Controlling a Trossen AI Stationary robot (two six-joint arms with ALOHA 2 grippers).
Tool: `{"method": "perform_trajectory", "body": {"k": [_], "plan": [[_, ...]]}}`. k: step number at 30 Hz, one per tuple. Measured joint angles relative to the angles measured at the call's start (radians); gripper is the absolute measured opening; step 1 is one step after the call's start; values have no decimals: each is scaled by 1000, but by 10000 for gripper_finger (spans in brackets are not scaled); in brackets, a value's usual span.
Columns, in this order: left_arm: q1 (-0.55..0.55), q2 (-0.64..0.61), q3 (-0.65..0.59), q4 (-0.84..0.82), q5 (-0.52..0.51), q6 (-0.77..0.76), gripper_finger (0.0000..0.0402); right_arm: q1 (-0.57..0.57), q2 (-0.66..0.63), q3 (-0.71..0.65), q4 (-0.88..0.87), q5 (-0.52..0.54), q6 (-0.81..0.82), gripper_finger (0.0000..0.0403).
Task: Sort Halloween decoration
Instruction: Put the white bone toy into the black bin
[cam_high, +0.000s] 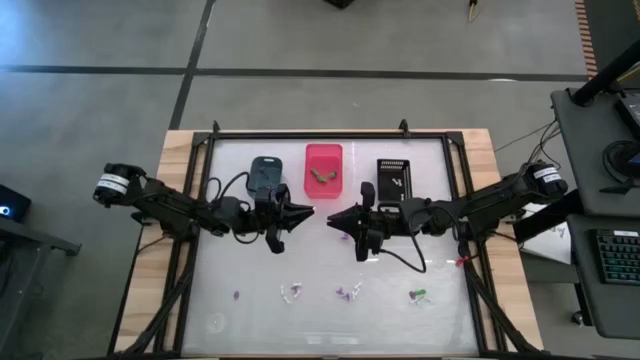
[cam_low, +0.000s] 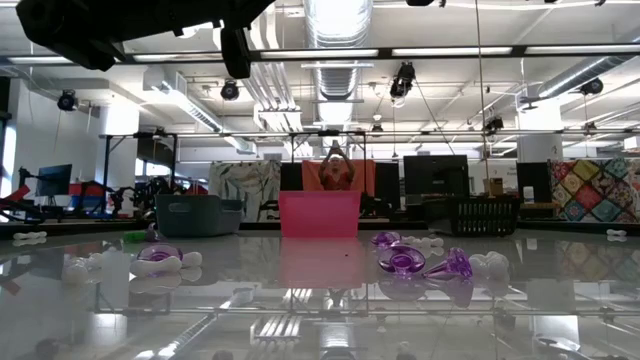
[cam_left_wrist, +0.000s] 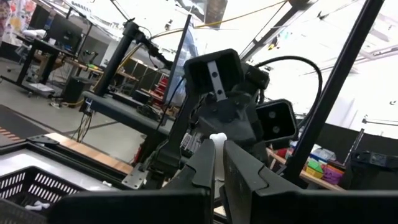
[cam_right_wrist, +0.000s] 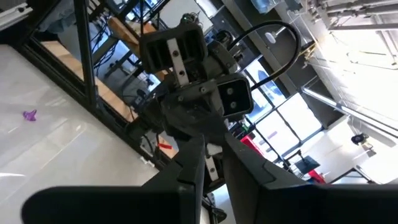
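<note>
My two arms meet tip to tip mid-desk, left tool (cam_high: 305, 212) clenched on a white trinket (cam_left_wrist: 217, 140), right tool (cam_high: 335, 221) unclear, three bins (cam_high: 323, 170) at twelve o'clock, other trinkets (cam_high: 349, 292) at six.

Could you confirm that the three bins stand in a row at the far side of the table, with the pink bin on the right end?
Not quite: the pink bin stands in the middle, between the blue-grey bin and the black bin, as the high view shows.
</note>
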Motion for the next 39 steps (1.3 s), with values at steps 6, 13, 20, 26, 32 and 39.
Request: {"method": "perform_trajectory", "body": {"k": [6,13,20,26,32,39], "plan": [[4,0,0,1,0,-3,1,-6,8,0,5,11,22,92],[8,0,0,5,-4,-16,1,-7,73,0,130,50,-24,166],[8,0,0,5,-18,-16,1,-12,116,9,220,61,-75,197],[8,0,0,1,-18,-16,1,-42,181,66,219,61,-67,197],[8,0,0,-7,-18,-16,1,-46,239,117,218,102,-89,196],[8,-1,0,-12,-18,-16,1,-46,236,121,207,103,-105,196]]}}
